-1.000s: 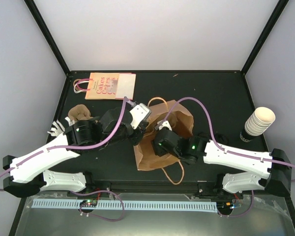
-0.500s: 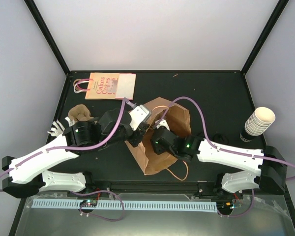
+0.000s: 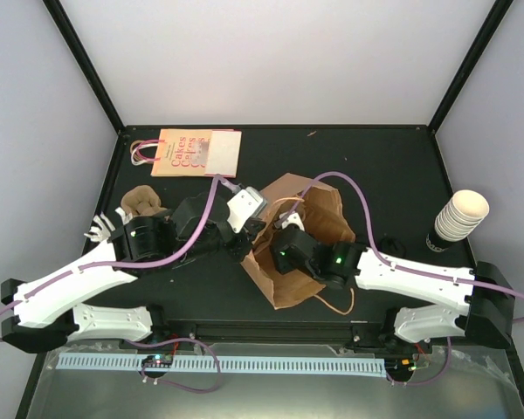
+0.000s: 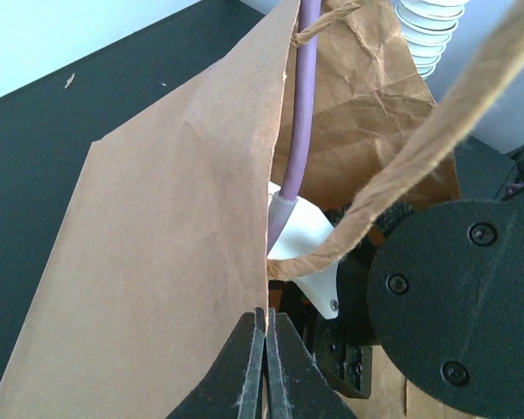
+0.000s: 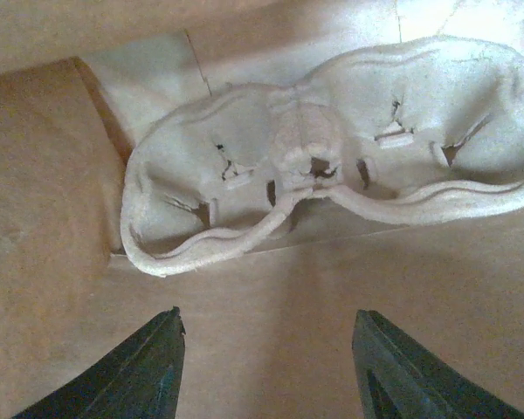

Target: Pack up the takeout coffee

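Where the near end of the brown paper bag (image 3: 321, 218) lay at about 6 o'clock from the table centre a second ago, it now sits swung toward 5 o'clock. The loose rope handle (image 3: 341, 303) trails further right with it. Both arms hold nearly the same stations as before.

Top view, 12 o'clock at the far edge, left to right:
- A small white item (image 3: 96, 230), too small to identify, lies at the 9 o'clock edge.
- A loose pulp tray (image 3: 143, 200) rests just beside it, toward 1 o'clock.
- A printed paper bag (image 3: 196, 151) with pink handles lies flat at 11 o'clock.
- The left gripper (image 4: 266, 353) meets the brown bag's left rim. Its jaws are pressed together, pinching the paper edge.
- The right gripper (image 5: 266, 367) is inside the bag mouth. Its jaws stand apart with nothing between them, aimed at a bagged pulp tray (image 5: 306, 140) lying on the inner paper.
- A nested stack of cups (image 3: 461, 214) stands tilted at the 3 o'clock edge.

The takeout coffee cannot be located in any of the three views.

The table (image 3: 393, 170) is matt black. Pale walls enclose it on three sides, with black frame posts at the far corners. A slotted white rail (image 3: 244, 363) runs along the near edge.
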Action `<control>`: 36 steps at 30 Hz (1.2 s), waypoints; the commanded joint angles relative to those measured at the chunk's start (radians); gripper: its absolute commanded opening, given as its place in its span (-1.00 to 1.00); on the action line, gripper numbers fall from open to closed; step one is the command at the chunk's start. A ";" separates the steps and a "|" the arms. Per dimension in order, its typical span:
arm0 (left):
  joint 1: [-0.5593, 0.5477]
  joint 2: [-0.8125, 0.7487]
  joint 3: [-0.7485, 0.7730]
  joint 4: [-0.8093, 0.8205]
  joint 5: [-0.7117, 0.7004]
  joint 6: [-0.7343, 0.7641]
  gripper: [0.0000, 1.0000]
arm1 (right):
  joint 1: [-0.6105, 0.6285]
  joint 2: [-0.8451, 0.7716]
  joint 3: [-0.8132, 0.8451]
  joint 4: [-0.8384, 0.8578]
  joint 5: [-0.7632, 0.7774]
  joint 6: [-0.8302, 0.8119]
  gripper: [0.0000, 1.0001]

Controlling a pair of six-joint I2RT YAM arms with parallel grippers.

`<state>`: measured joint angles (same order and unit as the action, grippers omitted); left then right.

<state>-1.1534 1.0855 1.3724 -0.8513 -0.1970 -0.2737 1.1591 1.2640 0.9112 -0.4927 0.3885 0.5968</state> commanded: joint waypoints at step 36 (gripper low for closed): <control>0.009 -0.079 -0.042 0.008 0.077 0.111 -0.97 | 0.037 0.037 -0.024 -0.073 0.040 -0.233 -0.39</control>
<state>-1.1465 1.0267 1.2892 -0.8223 -0.1452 -0.2180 1.1908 1.2995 0.9188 -0.5014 0.4049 0.5014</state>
